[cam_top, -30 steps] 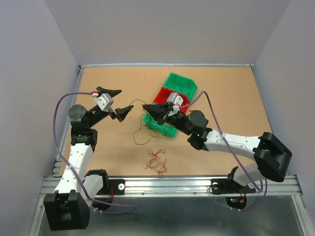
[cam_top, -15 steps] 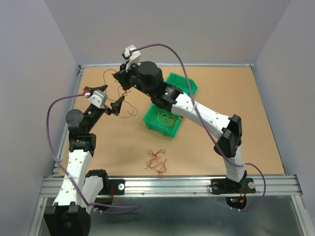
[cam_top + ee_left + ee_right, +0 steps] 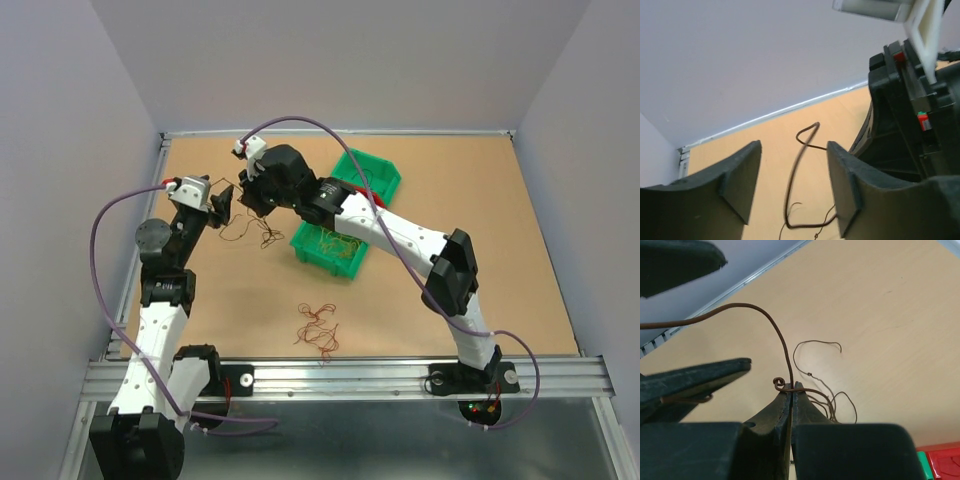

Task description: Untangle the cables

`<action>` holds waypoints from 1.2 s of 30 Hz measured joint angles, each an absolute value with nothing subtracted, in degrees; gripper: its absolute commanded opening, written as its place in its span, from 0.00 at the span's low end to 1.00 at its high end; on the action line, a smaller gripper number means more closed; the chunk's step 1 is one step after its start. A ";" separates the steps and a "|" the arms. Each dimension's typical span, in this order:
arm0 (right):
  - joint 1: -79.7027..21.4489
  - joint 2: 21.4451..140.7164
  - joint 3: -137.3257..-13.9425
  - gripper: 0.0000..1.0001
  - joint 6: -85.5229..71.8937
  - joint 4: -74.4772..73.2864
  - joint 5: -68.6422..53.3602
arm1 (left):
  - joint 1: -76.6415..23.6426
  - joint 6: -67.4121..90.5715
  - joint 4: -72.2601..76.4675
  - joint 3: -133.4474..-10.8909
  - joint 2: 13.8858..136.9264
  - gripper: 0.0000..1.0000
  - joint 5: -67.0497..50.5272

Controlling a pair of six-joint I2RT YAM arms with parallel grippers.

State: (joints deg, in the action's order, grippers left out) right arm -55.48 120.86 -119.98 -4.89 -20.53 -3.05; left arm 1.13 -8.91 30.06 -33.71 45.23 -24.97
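Observation:
My right gripper (image 3: 244,196) (image 3: 791,388) is shut on a thin dark-brown cable (image 3: 781,338) held over the far left of the table. The cable's loose loops (image 3: 262,236) dangle below it. My left gripper (image 3: 221,204) (image 3: 793,186) stands open just left of the right one, with one strand of that cable (image 3: 788,200) running between its fingers (image 3: 741,184). The strand lies near the right finger; whether they touch I cannot tell. A red-brown cable clump (image 3: 318,328) lies on the table near the front. A yellow-orange clump (image 3: 332,239) sits in the near green bin (image 3: 312,255).
A second green bin (image 3: 385,176) stands behind the near one, with a sliver of a red bin (image 3: 372,199) between them under the right arm. The right arm stretches diagonally across the table's middle. The back wall is close behind both grippers.
The right arm moved further left, lowering the dark cable. The left gripper moved left and back, and its jaws have narrowed around a strand.

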 measured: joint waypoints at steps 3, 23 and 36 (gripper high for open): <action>-55.48 120.62 -119.15 0.01 -3.68 -20.43 -3.68 | 2.33 -9.85 27.79 -34.37 46.04 0.77 -25.78; -55.48 109.06 -99.22 0.00 3.88 -10.24 -3.92 | 22.68 -19.51 -0.64 -57.17 52.88 0.99 -50.54; -55.48 106.50 -94.76 0.00 6.57 -5.45 -7.11 | 15.16 -58.08 -30.48 -64.47 59.27 0.99 -60.69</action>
State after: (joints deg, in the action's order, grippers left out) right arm -55.48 106.50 -94.76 6.57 -5.45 -7.11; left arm 15.16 -58.08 -30.48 -64.47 59.27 -60.69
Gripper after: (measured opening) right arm 0.022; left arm 0.986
